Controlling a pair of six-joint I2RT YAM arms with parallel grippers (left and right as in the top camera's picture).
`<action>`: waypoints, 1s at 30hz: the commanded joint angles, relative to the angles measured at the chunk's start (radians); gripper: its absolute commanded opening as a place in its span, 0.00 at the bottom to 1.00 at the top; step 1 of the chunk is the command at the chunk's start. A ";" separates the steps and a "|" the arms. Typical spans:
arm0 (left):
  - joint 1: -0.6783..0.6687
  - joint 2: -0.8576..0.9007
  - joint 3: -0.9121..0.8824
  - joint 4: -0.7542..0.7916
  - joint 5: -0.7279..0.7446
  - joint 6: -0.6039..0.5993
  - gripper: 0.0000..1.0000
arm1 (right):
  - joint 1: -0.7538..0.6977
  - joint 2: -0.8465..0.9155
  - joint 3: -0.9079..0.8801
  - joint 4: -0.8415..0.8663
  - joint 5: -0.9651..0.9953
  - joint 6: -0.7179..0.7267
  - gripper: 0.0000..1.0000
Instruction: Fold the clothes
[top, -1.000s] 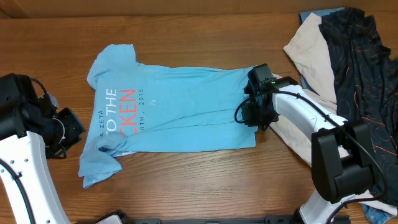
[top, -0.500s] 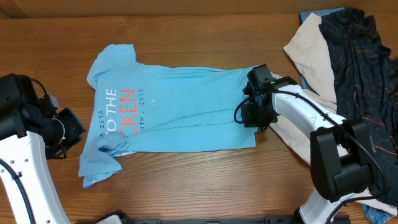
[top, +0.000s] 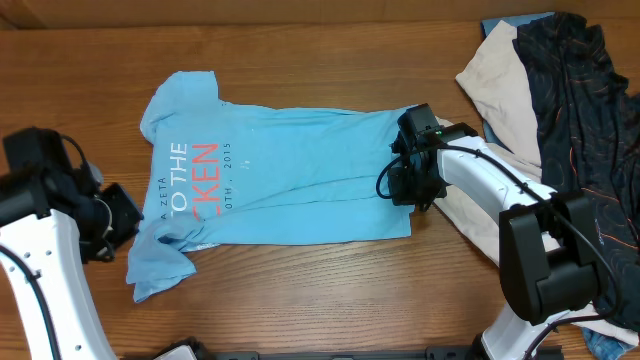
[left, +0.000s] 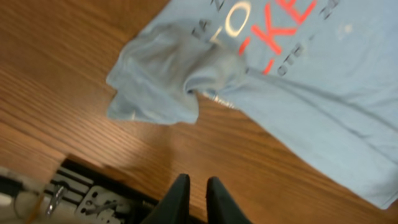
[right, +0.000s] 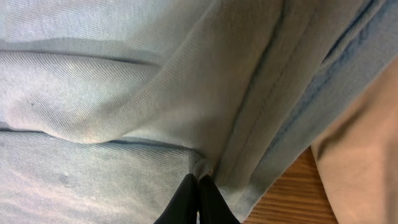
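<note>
The light blue T-shirt (top: 290, 180) lies spread flat on the wooden table, its white and coral lettering near the left end. My right gripper (top: 405, 186) sits on the shirt's right hem, shut on a pinch of the blue fabric (right: 199, 179). My left gripper (top: 118, 216) is just left of the shirt's lower sleeve. In the left wrist view its fingers (left: 198, 182) are close together with nothing between them, above bare wood, and the crumpled sleeve (left: 161, 84) lies ahead of them.
A cream garment (top: 495, 80) and a black orange-lined garment (top: 580, 100) lie heaped at the right, next to my right arm. The cream cloth also shows in the right wrist view (right: 364, 162). The table's front edge, with metal hardware (left: 93, 196), is by my left fingers.
My left arm has shifted a little right, closer to the shirt's lower sleeve. My right gripper and the shirt have not moved.
</note>
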 joint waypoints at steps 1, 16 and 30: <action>0.009 0.005 -0.105 0.028 -0.018 0.001 0.28 | -0.003 0.005 -0.005 -0.003 -0.008 0.001 0.04; -0.002 0.005 -0.349 0.296 -0.111 -0.047 0.60 | -0.003 0.005 -0.005 -0.006 -0.008 0.001 0.04; -0.083 0.063 -0.447 0.477 -0.130 -0.071 0.47 | -0.003 0.005 -0.005 -0.007 -0.008 0.001 0.04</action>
